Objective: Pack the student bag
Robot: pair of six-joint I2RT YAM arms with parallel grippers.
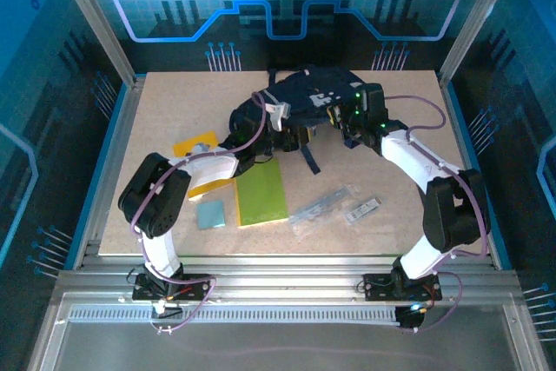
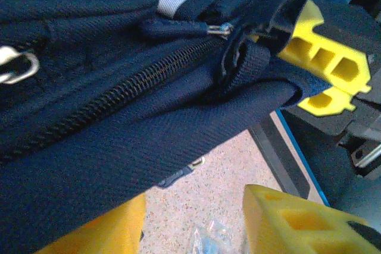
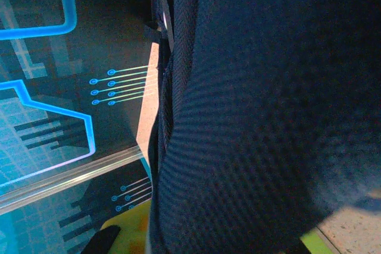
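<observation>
The student bag, dark navy with a white-grey patch, lies at the back middle of the table. My left gripper is at the bag's near left side. In the left wrist view it stands open just below the bag's zipper, with bare table between its yellow fingers. My right gripper is at the bag's right end, shut on a fold of the bag's fabric. From the left wrist its yellow fingers pinch the bag's edge.
In front of the bag lie a yellow folder, a green notebook, a small light-blue pad and two clear plastic packets. A dark strap trails from the bag toward the plastic packets.
</observation>
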